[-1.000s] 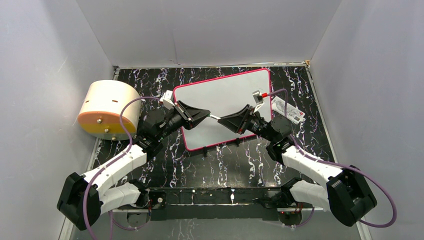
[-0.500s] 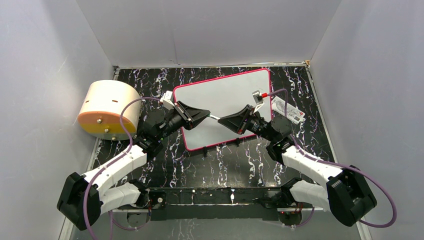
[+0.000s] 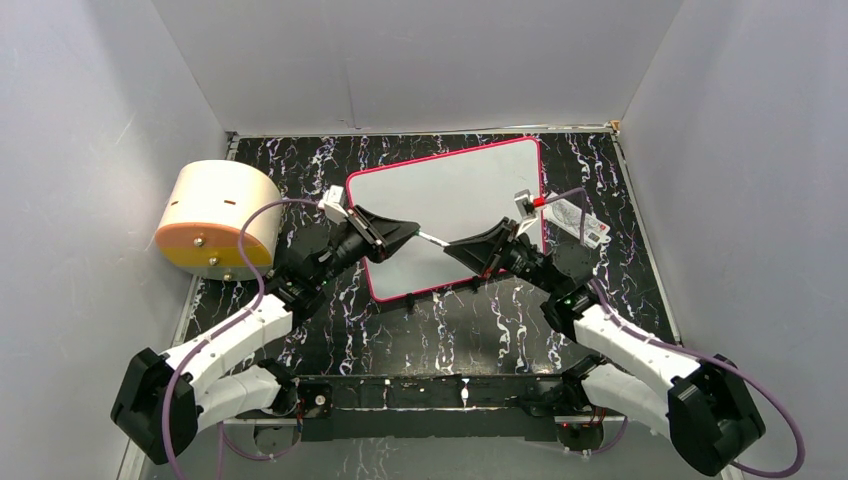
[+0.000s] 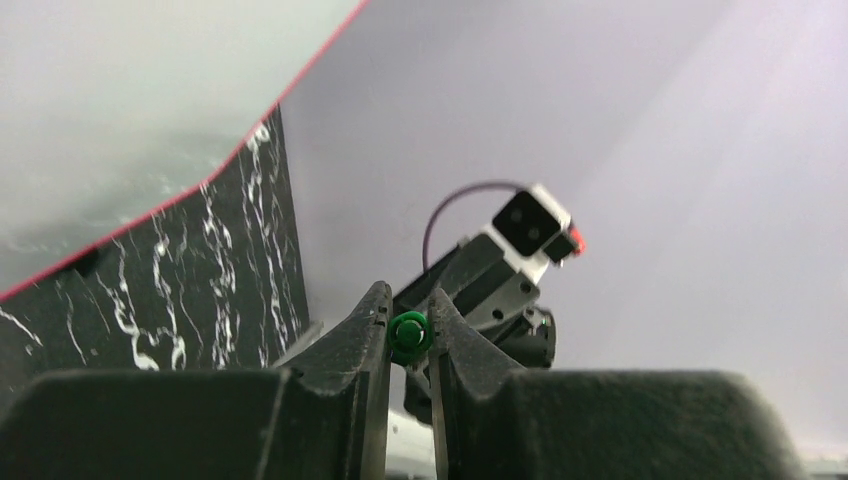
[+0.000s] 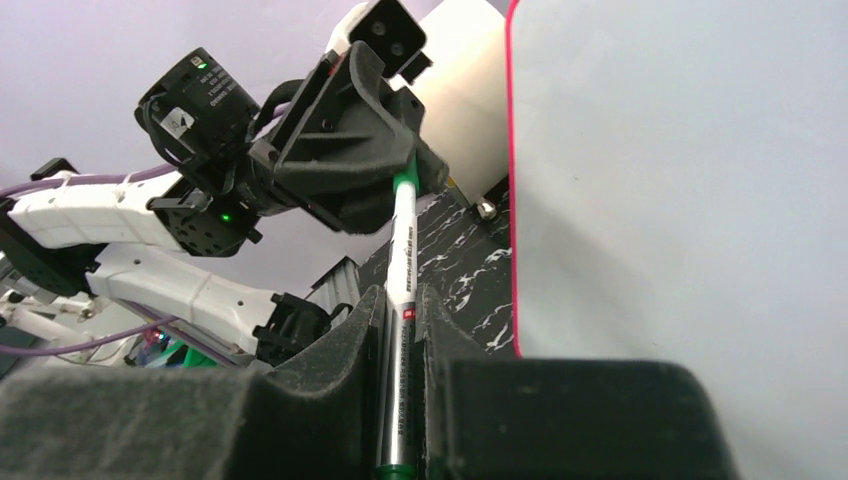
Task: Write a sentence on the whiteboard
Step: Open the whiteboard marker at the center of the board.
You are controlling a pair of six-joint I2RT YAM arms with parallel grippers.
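The whiteboard [image 3: 450,195] lies flat on the dark marbled table, white with a pink-red rim; its surface [image 5: 680,180] shows no sentence. A white marker [image 3: 432,238] with a green cap hangs in the air above the board's near left part, spanning both grippers. My left gripper [image 3: 412,230] is shut on the green cap end [image 4: 409,335]. My right gripper [image 3: 450,247] is shut on the barrel [image 5: 402,270], which runs up between its fingers toward the left gripper [image 5: 398,165]. The board's edge [image 4: 120,100] shows in the left wrist view.
A cream drum with an orange face [image 3: 215,215] stands at the table's left edge. A small white packet with a red mark [image 3: 582,222] lies right of the board. Grey walls close in on three sides.
The right gripper has closed onto the marker's barrel, and the right arm has shifted slightly right and lower, uncovering more of the packet. The left gripper keeps its hold on the cap.
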